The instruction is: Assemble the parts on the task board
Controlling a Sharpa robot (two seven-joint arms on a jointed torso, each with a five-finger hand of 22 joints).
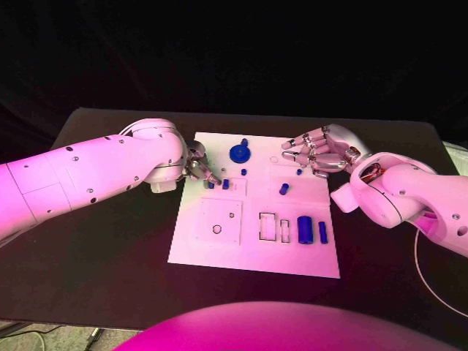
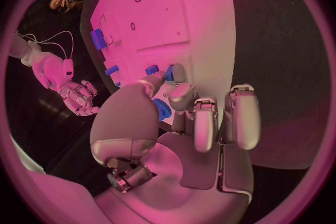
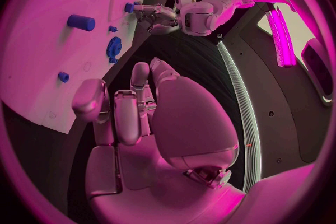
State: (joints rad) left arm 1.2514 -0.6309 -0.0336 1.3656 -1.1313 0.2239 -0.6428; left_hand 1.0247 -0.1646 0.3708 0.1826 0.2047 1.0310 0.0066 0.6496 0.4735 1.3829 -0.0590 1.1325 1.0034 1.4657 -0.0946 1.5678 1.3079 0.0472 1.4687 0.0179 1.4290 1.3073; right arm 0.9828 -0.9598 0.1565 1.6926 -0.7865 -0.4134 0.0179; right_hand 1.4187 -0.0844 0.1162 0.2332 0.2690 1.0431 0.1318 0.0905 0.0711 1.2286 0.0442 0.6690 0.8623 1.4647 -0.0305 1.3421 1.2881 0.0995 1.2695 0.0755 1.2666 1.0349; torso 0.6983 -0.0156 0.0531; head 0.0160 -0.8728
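The white task board (image 1: 219,252) lies in the middle of the table. My left hand (image 1: 197,170) sits at the board's left edge, thumb and a finger opening above a small blue part (image 1: 209,184) (image 2: 168,73) on the board; a second small part (image 1: 226,184) stands beside it. A blue gear (image 1: 240,153) (image 3: 113,49) stands near the far edge. My right hand (image 1: 320,153) (image 3: 133,117) hovers over the board's far right corner, fingers curled in on nothing. Near it lie small blue parts (image 1: 284,189). A blue cylinder (image 1: 305,229) (image 3: 81,22) and a thinner one (image 1: 322,232) lie at the near right.
Rectangular slots (image 1: 268,226) and a panel with a round hole (image 1: 219,229) mark the board's near half. Black table (image 1: 107,278) surrounds the board. A white cable (image 1: 429,281) trails on the table at the right.
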